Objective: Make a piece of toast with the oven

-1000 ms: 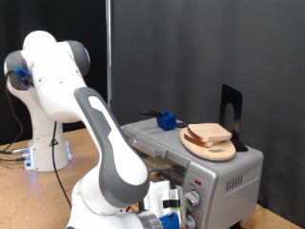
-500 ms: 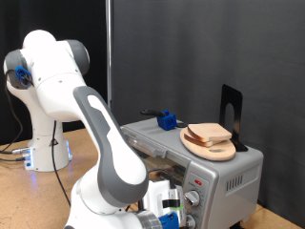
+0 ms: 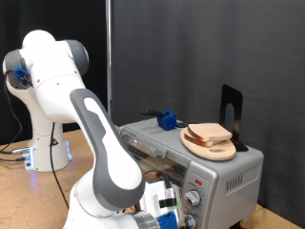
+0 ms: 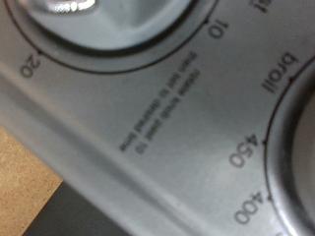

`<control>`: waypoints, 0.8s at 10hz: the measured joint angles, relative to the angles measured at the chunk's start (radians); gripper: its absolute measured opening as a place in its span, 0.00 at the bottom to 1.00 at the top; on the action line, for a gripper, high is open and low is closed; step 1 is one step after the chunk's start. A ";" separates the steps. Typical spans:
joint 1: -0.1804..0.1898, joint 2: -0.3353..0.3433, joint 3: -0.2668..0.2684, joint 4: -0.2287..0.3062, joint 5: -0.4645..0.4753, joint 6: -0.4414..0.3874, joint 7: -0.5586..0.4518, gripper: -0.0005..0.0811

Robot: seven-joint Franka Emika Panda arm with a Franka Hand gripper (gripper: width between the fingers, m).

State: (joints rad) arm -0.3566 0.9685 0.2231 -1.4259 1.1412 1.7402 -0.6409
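Observation:
The silver-grey oven point(image 3: 224, 176) stands at the exterior view's lower right. My gripper point(image 3: 168, 206) is low at the oven's front, beside its two round knobs point(image 3: 194, 199), and my arm covers most of the glass door. The wrist view is pressed up to the oven's control panel point(image 4: 118, 108). It shows a dial's rim point(image 4: 98, 15) with the marks 20 and 10, and a second dial point(image 4: 295, 157) marked broil, 450 and 400. No fingers show there. The piece of toast is hidden. A pale bread slice point(image 3: 211, 132) lies on a round wooden plate point(image 3: 221, 151) on the oven's top.
A blue object point(image 3: 169, 120) and a black upright stand point(image 3: 231, 107) also sit on the oven's top. The robot's white base point(image 3: 48, 143) stands at the exterior view's left on the wooden table point(image 3: 38, 196). A black curtain hangs behind.
My gripper has stayed in place at the oven's front. The bread and plate have not moved.

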 joint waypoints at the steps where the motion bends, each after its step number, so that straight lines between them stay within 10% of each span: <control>1: 0.000 0.000 0.000 -0.001 0.005 0.000 -0.015 0.14; 8: 0.001 0.004 0.001 0.002 0.018 0.026 -0.029 0.18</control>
State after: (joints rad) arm -0.3553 0.9721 0.2244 -1.4239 1.1589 1.7662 -0.6700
